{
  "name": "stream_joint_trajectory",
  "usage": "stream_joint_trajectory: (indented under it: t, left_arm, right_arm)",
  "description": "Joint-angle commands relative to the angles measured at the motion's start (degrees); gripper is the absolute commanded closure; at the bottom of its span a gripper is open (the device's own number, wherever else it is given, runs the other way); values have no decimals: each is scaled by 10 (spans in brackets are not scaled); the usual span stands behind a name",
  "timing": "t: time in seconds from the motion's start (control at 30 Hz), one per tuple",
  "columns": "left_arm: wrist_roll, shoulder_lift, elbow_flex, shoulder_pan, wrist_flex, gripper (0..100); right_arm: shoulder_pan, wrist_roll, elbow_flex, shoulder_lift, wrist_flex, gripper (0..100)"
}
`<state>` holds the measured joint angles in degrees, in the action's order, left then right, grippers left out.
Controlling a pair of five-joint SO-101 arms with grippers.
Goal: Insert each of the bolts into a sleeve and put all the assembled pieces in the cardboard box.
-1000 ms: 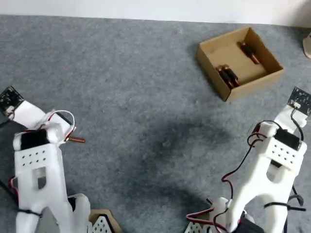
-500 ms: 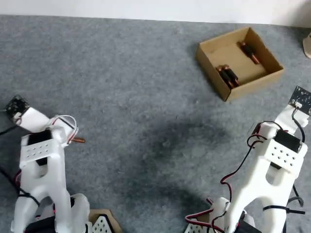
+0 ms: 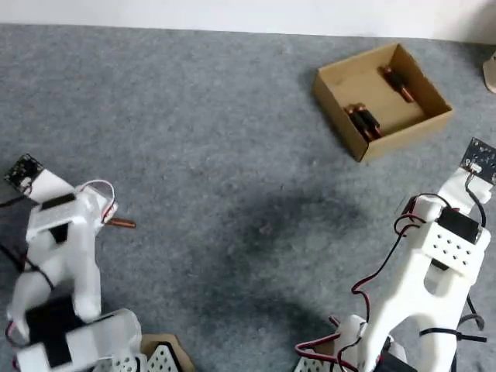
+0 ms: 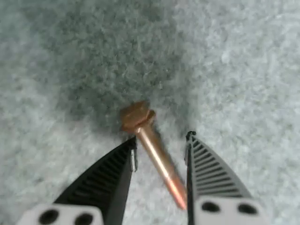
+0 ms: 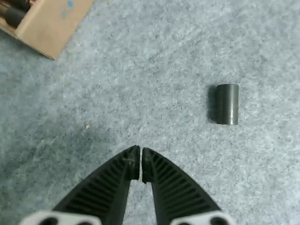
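A copper-coloured bolt [image 4: 153, 154] with a hex head lies on grey carpet [image 3: 232, 155] between the spread fingers of the left gripper [image 4: 160, 146]. The right gripper [image 5: 140, 164] is clenched on nothing, near a dark cylindrical sleeve [image 5: 227, 104] on its side. Three assembled pieces [image 3: 363, 121] sit in the box [image 3: 407, 136].

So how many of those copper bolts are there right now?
4. Three, each in a dark sleeve, lie in the cardboard box: far bolt, two near bolts. The loose bolt lies on the carpet between the left gripper's open fingers. The box wall could hide more.
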<state>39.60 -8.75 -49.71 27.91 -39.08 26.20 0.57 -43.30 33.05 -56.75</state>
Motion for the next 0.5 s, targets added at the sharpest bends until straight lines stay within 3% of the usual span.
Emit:
stream_joint_trajectory:
  t: [0.0, 0.03, 0.2, 0.47]
  left_arm:
    - [3, 67, 59, 6, 7, 944]
    - [3, 80, 67, 6, 7, 999]
    - [2, 44, 75, 1, -21, 993]
    - [0, -240, 72, -56, -154, 996]
  right_arm:
    - [0, -5, 3, 19, -3, 993]
    - [1, -5, 3, 19, -3, 993]
    - [8, -5, 4, 20, -3, 993]
    - [-7, -9, 8, 20, -3, 993]
